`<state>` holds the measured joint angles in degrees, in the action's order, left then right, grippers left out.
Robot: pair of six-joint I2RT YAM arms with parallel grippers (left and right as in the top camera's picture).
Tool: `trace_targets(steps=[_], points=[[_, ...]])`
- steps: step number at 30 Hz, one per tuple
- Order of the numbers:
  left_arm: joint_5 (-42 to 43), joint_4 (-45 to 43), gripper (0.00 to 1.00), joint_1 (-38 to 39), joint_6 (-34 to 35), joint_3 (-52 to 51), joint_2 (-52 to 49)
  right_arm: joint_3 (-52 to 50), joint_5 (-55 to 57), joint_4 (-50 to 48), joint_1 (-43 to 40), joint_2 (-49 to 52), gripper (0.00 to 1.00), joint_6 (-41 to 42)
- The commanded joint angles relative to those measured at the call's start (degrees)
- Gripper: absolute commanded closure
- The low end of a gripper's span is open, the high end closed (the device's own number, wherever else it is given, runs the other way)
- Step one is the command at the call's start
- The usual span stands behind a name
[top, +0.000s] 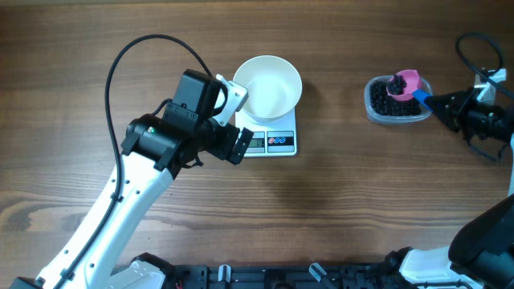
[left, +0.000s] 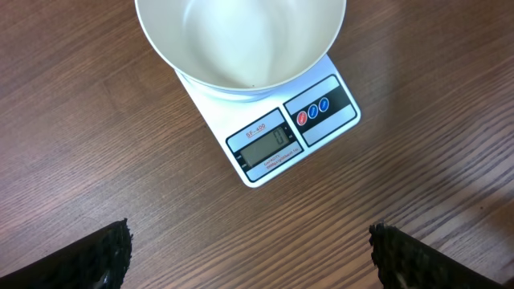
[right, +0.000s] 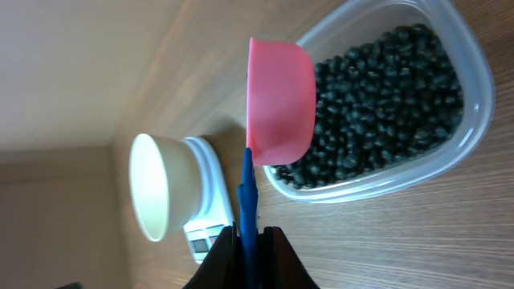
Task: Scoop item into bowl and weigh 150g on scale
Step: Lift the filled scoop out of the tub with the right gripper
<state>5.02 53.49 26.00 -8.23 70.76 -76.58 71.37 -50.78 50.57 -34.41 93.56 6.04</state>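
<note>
Two arms at the table: the left gripper point(left: 253, 261) hangs wide open beside the bowl point(top: 269, 84) on the scale point(top: 277, 142). Well apart, the right gripper point(right: 249, 241) clamps the pink scoop point(right: 277, 100), tipped sideways at the beans point(right: 377, 88) in their tub point(right: 450, 160).

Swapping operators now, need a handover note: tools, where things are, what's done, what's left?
Left tool open, empty, hovering by the scale.
Right tool shut on the scoop by its blue handle, pink cup at the tub of beans.
Bowl sits on the scale, empty; display reads 0.
Done: bowl placed, scoop picked up.
Left: scoop beans into bowl until 150 g.
</note>
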Motion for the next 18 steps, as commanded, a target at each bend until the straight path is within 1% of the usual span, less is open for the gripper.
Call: trace_targets(steps=[1,4,8,12,15,18], points=[[0.9,-0.3,0.0,0.2,0.6,-0.6,-0.2,-0.6,-9.7,0.0,-1.6,0.6,0.96,1.6],[0.9,-0.3,0.0,0.2,0.6,-0.6,-0.2,-0.6,-15.5,-0.1,-1.8,0.6,0.96,1.6],[0.9,-0.3,0.0,0.2,0.6,-0.6,-0.2,-0.6,-17.0,-0.1,-1.8,0.6,0.96,1.7],[0.9,-0.3,0.0,0.2,0.6,-0.6,-0.2,-0.6,-21.4,-0.1,-1.4,0.6,0.96,1.8],[0.9,-0.3,0.0,0.2,0.6,-0.6,-0.2,-0.6,-21.4,-0.3,1.4,0.6,0.96,4.1],[0.9,-0.3,0.0,0.2,0.6,-0.6,-0.2,-0.6,-23.0,-1.0,6.4,0.6,0.96,4.7]])
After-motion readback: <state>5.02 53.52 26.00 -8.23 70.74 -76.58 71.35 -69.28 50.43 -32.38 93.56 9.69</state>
